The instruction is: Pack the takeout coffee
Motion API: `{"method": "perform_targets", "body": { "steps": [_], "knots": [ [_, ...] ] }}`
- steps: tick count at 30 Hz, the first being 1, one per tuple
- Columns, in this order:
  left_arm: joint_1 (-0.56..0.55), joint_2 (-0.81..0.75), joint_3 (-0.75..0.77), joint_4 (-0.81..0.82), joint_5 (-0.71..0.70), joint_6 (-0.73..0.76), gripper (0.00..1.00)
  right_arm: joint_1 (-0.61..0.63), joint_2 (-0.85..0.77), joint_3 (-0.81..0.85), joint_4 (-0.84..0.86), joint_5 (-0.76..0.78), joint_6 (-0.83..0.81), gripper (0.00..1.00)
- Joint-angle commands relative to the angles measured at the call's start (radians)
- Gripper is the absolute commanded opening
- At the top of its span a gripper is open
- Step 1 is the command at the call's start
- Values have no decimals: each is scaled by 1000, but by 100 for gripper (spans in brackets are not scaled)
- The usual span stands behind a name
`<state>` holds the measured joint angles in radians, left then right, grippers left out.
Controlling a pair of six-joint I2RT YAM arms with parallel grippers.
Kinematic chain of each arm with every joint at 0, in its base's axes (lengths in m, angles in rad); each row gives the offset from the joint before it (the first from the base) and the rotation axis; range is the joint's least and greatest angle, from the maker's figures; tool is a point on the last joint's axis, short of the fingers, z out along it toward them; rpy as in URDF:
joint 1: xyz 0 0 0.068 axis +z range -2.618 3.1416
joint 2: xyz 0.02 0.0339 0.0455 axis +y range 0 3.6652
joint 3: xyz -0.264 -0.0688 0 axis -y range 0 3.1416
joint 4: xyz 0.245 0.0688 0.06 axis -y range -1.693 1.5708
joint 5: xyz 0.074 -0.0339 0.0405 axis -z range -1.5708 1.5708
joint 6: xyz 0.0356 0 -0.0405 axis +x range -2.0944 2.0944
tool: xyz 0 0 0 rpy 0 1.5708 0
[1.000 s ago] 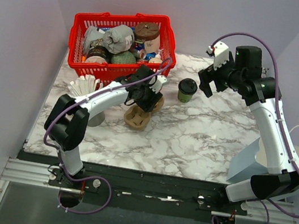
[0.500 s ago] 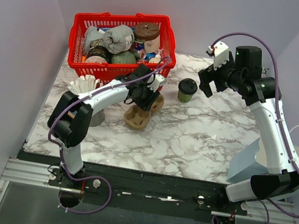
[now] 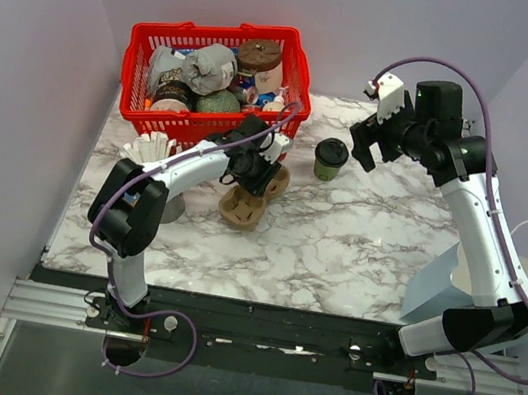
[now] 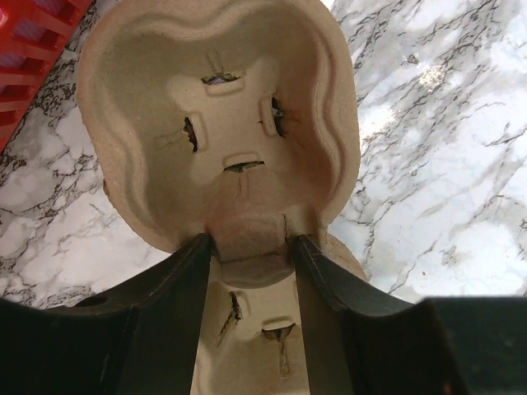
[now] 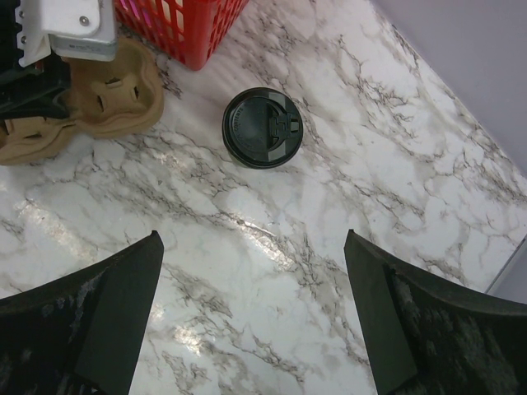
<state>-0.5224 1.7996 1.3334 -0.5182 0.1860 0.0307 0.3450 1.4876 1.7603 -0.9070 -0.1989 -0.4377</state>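
On the marble tabletop (image 3: 366, 255), the takeout coffee (image 3: 330, 158) stands upright, outside the cardboard cup carrier (image 3: 242, 209).
Top view: the coffee sits just right of the red basket (image 3: 205, 125), between the 2 arms; the left tool (image 3: 256, 186) is down on the carrier, the right tool (image 3: 368, 154) hangs near the cup. Left wrist: both fingers (image 4: 177, 313) are closing on the sides of the carrier's middle ridge, not yet clamped on it. Right wrist: that tool's fingers stand wide apart, with the coffee's black lid on the tabletop between them.
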Motion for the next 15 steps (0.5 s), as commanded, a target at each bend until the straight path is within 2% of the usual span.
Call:
{"method": "perform_targets", "body": {
  "steps": [1,8,15],
  "knots": [
    [1,17,24,-29,-31,-18,52,-1,8,2,3,3,-1,100],
    [2,-8,47,-55,-34,-26,48,-1,5,-2,3,3,-3,100],
    [4,-54,142,-134,-25,-14,40,-3,10,1,2,-7,-1,100]
  ]
}}
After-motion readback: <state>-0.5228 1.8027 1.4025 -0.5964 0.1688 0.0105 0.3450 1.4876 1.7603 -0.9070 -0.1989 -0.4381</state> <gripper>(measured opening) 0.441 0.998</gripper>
